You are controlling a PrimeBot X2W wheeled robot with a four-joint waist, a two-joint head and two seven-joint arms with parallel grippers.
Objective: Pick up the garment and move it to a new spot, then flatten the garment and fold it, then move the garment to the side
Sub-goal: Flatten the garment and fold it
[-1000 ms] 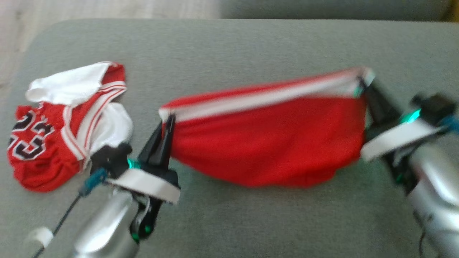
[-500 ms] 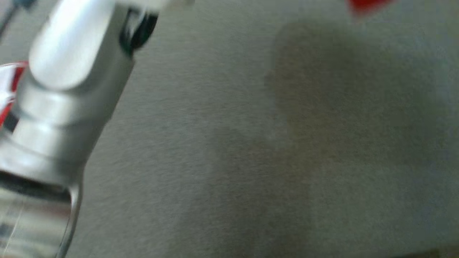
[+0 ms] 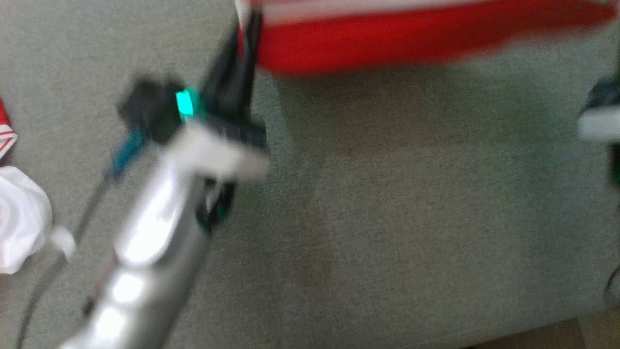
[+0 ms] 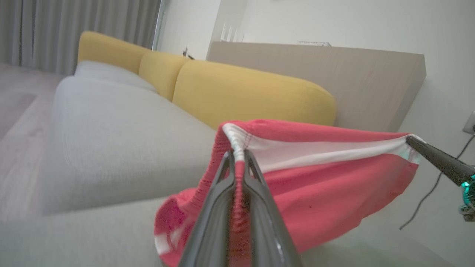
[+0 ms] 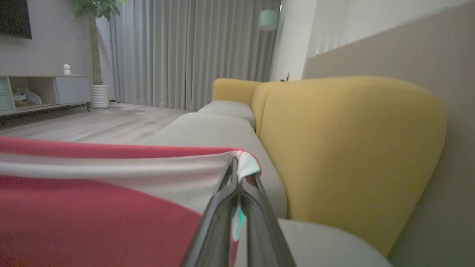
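- The red sports shorts with a white band along the top edge (image 4: 315, 185) are up in the air over the grey cloth couch seat (image 3: 387, 218).
- The left gripper (image 4: 237, 157) has its two dark fingers pinched tight on one end of the white band. The cloth is squeezed between them with no gap.
- The right gripper (image 5: 236, 165) is pinched tight the same way on the other end of the band.
- So the shorts are pulled out like a washing line between the two grippers. Their long way runs side to side across the front of the robot, from the left gripper over to the right one.
- The band is the top edge. The red part hangs down from it toward the seat. The low part is close to the seat, but I cannot tell if it touches.
- Each arm has its own end, so neither one is nearer. It looks like a job for both arms at once.
- I think this is the carrying part. The flattening and folding are not done yet.
- To lay the shorts flat, both grippers would need to go down together with the band pulled straight. If one went faster, the cloth could bunch up.
- The yellow back cushions (image 4: 252, 92) are on the far side of the shorts.
- A crumpled white and red cloth (image 3: 19, 228) lies on the seat, well apart on the robot's left.
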